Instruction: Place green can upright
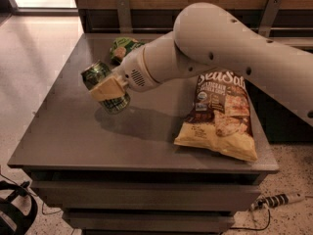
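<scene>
green can gripped and tilted over the left side of table

- gripper (107,90): at the end of the white arm (220,38), which reaches in from the right and across the grey table (73,131). it sits over the left half of the tabletop, well inside the edges.
- fingers: closed around the can. one tan finger (102,88) lies flat across the can's near side; the other is hidden behind it.
- green can (97,74): clamped in the gripper, not upright. it leans, upper end up and to the left, lower end down toward the table. a shadow lies just under and to the right of it. cannot tell whether the lower end touches the surface.
- green snack bag (124,47): flat on the table at the back, behind the gripper, partly covered by the wrist.
- yellow-and-brown chip bag (222,114): lying flat on the right side of the table, near the front edge, well apart from the can.
</scene>
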`<state>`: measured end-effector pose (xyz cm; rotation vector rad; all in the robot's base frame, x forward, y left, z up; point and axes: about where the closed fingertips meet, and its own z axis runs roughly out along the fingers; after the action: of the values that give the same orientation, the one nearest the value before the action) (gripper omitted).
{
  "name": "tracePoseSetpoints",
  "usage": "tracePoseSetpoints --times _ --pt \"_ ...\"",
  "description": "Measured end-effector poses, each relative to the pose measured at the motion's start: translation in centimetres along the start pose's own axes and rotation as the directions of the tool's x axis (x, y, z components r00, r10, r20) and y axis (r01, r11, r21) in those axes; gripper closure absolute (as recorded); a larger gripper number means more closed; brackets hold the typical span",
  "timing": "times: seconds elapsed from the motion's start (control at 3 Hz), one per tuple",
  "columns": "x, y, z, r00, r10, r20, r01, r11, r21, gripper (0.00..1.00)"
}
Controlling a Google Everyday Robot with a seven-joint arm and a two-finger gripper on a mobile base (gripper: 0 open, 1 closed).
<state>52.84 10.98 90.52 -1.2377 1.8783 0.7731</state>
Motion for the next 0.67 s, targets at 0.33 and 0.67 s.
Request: tracePoseSetpoints --times 0.33,0.67 --pt "-0.56 0.16 0.52 0.997 -0.025 0.071 0.024 0.9996 0.013 1.00" --pt "-0.48 0.56 1.40 0.994 -0.027 0.105 0.022 0.9988 0.044 1.00"
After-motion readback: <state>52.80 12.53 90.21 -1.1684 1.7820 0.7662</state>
